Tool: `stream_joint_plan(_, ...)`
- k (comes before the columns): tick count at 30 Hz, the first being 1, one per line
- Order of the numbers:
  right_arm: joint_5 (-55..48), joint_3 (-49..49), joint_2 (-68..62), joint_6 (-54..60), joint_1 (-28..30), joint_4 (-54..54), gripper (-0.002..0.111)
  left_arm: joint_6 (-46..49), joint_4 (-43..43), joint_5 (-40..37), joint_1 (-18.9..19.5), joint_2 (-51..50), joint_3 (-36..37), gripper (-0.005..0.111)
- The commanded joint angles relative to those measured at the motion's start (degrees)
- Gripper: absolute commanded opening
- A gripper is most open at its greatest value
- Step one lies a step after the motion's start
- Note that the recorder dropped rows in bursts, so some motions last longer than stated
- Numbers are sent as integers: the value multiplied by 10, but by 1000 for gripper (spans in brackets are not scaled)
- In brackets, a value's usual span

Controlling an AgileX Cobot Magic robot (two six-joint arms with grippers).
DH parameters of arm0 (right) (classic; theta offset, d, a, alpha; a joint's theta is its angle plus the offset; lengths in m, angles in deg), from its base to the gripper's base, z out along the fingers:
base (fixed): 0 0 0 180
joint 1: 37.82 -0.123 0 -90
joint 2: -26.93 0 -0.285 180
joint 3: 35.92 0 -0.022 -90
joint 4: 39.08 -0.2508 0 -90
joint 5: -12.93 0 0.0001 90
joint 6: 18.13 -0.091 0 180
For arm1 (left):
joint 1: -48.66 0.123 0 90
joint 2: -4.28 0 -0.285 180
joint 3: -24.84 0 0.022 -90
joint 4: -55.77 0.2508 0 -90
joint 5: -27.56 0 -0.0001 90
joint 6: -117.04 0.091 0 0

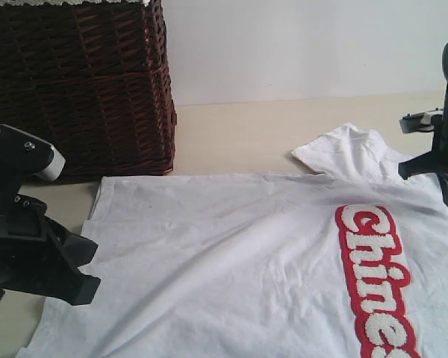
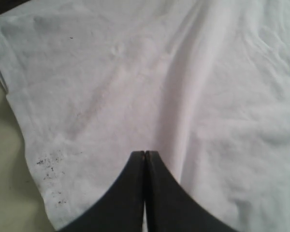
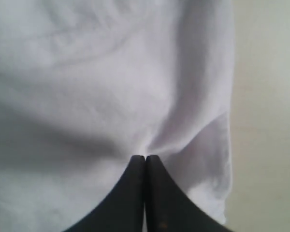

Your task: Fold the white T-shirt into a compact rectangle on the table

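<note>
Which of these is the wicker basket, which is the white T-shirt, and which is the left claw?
wicker basket point(image 1: 97, 89): exterior view, on its woven front wall.
white T-shirt point(image 1: 209, 253): exterior view, on the plain middle of its body.
left gripper point(image 2: 144, 153): left wrist view, where its shut fingertips meet.

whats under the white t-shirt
The pale beige table lies under the white T-shirt and shows bare beyond its hem and sleeve. Whatever sits beneath the spread cloth itself is covered, so it cannot be seen.
</note>
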Motion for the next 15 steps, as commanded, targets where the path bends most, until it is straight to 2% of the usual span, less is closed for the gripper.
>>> stream_joint_plan(1,68,-19,31,32,2,-59,0,3,-7,13,-4,-3,3,0)
stream_joint_plan(6,205,-18,30,121,2,-254,0,3,-8,13,-4,-3,3,0)
stream_joint_plan(9,277,-18,17,128,1,-361,0,4,-8,16,-4,-3,3,0)
stream_joint_plan(12,327,-25,-1,129,-12,-363,0,6,-8,26,-4,-3,3,0)
stream_joint_plan(15,309,-66,-40,84,-30,-299,0,7,-8,42,-4,-3,3,0)
